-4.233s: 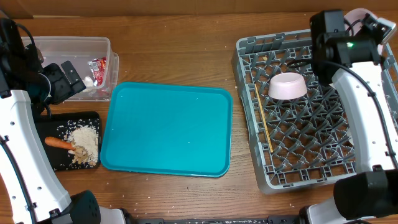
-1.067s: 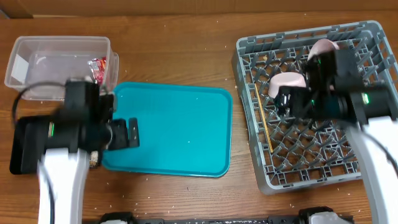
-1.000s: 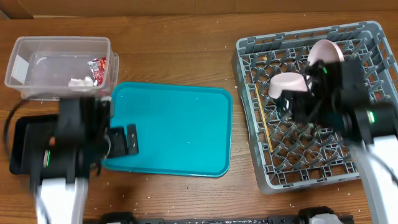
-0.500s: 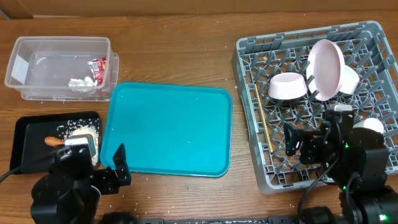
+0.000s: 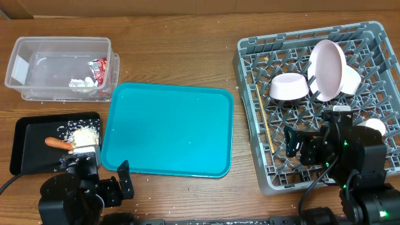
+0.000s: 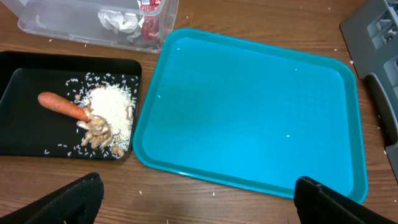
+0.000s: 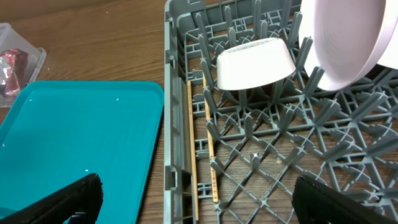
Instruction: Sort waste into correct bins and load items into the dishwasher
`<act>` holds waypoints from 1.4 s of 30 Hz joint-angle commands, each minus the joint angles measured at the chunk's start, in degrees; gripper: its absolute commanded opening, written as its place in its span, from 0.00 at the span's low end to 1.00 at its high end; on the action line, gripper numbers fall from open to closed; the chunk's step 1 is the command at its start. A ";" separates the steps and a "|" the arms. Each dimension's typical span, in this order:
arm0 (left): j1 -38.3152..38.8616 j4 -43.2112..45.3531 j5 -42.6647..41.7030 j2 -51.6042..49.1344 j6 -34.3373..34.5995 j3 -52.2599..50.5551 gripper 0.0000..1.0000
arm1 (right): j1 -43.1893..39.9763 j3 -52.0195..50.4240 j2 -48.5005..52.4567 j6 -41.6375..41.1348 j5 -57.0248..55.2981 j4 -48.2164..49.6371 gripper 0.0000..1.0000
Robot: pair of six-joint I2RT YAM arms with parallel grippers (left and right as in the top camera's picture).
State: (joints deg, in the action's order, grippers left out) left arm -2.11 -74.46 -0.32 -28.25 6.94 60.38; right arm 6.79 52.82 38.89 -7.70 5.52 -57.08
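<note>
- Left gripper [image 6: 198,183]: fingers spread wide apart, holding nothing; it hangs high at the table's near edge, just in front of the teal tray [image 5: 167,128], which is bare
- Right gripper [image 7: 196,182]: fingers likewise apart and empty, over the near part of the grey rack [image 5: 247,47]
- Waste: red wrapper [image 5: 99,67] and white tissue [image 5: 78,82] lie in the clear tub [image 5: 37,44]; carrot [image 5: 58,143] and crumbly scraps [image 5: 84,136] sit on the black tray [image 5: 25,156]
- Dishes, all in the rack: one bowl [image 5: 289,86] upside down on the pegs; the plate [image 5: 328,62] leaning on edge beside it, a second bowl [image 5: 355,78] just behind; the cup [image 5: 375,127] near the right wall; chopsticks [image 5: 265,122] lying along the left wall
- Handling, as I judge it: plate and bowls look stiff, smooth and likely slippery, so pinch the rim; chopsticks are light and thin, low between pegs, best nipped mid-length; scraps would crumble, so leave them be
- Sorting and loading look essentially complete
</note>
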 commanded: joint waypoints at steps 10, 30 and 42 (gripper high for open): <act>-0.11 -0.02 0.79 0.20 0.57 -0.28 1.00 | -0.07 -1.42 -2.67 -0.20 -0.33 -0.26 1.00; -0.11 -0.02 0.79 0.20 0.57 -0.28 1.00 | -0.07 -30.27 -36.54 0.22 -2.89 24.48 1.00; -0.11 -0.02 0.79 0.20 0.55 -0.28 1.00 | -0.13 -52.39 -38.73 0.74 -3.82 61.27 1.00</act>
State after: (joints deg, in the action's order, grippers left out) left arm -2.11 -74.61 -0.14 -28.25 7.09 60.12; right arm 6.79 3.77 0.71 -7.46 2.85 1.13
